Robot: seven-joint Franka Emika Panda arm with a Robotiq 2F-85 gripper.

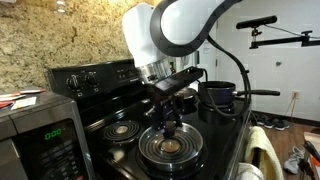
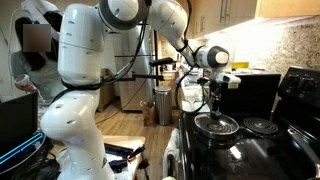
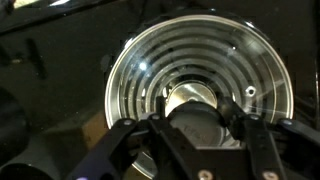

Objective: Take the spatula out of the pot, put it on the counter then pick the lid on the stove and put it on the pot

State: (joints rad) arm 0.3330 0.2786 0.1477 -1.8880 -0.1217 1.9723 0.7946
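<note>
One step looks done: no spatula shows in the pot (image 1: 218,97). Lid (image 3: 200,70) lies flat on the stove's (image 1: 90,78) front burner, not yet lifted. Gripper (image 3: 198,125) sits low over it, jaws flanking the knob; whether they pinch it, cannot tell.

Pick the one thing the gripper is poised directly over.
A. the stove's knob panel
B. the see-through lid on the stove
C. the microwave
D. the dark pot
B: in an exterior view the gripper hangs right above the lid lying on the stove, and the wrist view looks straight down on that lid; the pot sits further back.
</note>
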